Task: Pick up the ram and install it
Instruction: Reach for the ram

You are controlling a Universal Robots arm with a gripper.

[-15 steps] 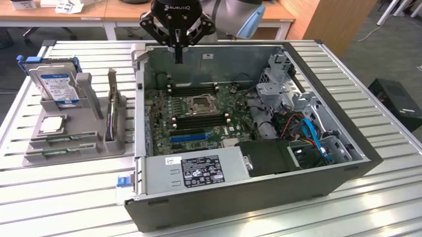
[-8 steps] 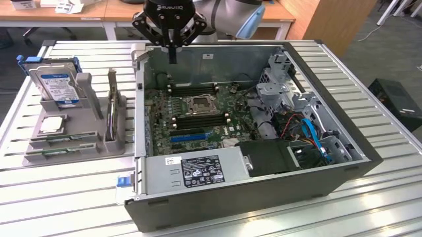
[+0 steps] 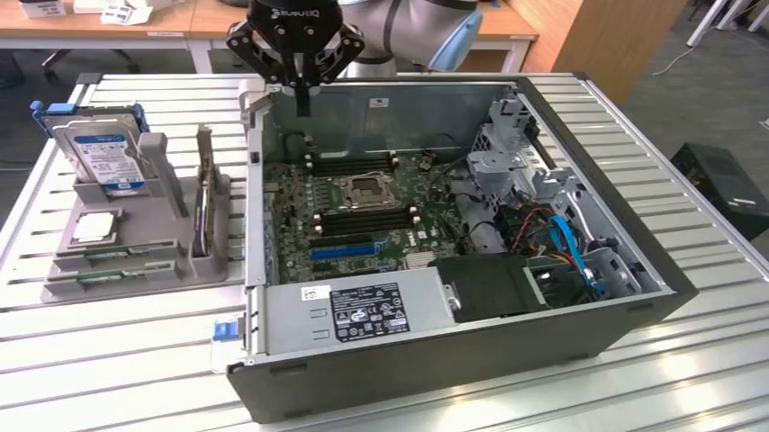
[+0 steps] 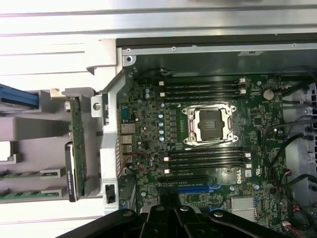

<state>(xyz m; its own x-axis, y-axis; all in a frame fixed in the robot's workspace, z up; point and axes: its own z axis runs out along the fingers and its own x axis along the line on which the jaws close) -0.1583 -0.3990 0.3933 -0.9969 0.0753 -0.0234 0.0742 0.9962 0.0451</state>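
End effector [image 3: 304,103] over the open computer case [image 3: 481,369], fingers together and empty

The ram [image 3: 111,256] lies flat at the near end of the grey holder [image 3: 162,157] on the bench [image 3: 121,360], at the exterior view's left of the case and well apart from the end effector. A second green stick [image 3: 103,277] lies just beside it, and a hard drive [image 3: 103,153] stands upright in the same holder. The end effector hangs above the case's far corner on the holder's side, pressed shut with nothing between its fingers. Below it on the motherboard [image 4: 148,129], the black memory slots [image 4: 205,156] either side of the CPU socket [image 4: 208,124] stand unfilled
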